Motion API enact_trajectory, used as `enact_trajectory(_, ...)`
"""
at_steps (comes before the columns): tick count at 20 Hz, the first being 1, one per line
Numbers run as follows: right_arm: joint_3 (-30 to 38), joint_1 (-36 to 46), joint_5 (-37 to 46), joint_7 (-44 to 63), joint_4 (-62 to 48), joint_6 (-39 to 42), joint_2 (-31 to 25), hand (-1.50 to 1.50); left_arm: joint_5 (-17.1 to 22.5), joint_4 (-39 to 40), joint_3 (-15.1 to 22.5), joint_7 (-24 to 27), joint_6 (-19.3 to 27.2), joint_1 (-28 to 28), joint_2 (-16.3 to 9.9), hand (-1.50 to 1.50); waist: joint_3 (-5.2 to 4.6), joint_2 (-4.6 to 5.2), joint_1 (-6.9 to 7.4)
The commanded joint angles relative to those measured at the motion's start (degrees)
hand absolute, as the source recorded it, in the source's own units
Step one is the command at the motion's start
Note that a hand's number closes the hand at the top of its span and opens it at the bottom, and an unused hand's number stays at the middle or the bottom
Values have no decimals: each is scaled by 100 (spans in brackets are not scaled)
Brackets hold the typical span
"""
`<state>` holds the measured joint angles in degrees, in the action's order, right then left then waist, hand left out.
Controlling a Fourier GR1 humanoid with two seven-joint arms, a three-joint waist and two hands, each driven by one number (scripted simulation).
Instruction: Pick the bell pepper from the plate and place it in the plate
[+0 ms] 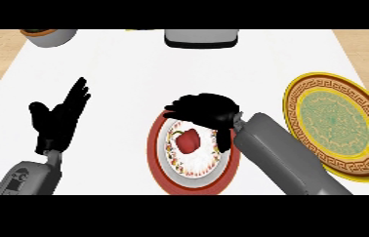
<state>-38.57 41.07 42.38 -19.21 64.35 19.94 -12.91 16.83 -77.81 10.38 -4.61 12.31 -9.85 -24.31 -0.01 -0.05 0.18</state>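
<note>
Bell pepper (188, 140) on red-rimmed plate (160, 175); right robot hand (205, 110) just above.

Bright, even light fills the white counter (122, 60), which reads almost uniformly white around the red-rimmed plate (157, 158). The black left hand (61, 116), well to that plate's left, and the black right hand (205, 109), over its upper edge, show as flat dark shapes with scarcely any shading. The grey right forearm (277, 153), just right of the plate, is paler along its top and darker down its side. The yellow plate (328, 121), farther right, keeps saturated colour and looks stretched taller than wide.
</note>
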Motion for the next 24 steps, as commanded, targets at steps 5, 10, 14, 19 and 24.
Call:
enact_trajectory(5, 29, -16, 813, 272, -270, 310, 619, -150, -201, -70, -209, -414, -139, -279, 216, 0, 2, 4, 4)
enact_trajectory(10, 327, -18, 1325, -43, -747, 73, 637, -150, -405, -342, -258, -96, -315, 359, 347, 0, 2, 5, 28)
enact_trajectory(14, 464, 46, 1655, 197, -910, 76, 1150, -150, -510, -192, -491, -321, -323, 1, 436, 0, 1, 8, 17)
enact_trajectory(19, 417, 24, 2111, 18, -1306, -147, 1275, -150, -666, 29, -673, -117, -473, -19, 458, 0, 1, 12, 20)
enact_trajectory(24, 293, -67, 2495, -278, -1396, 12, 1200, 150, -611, -66, -804, -267, -713, -84, 455, 0, 1, 8, 8)
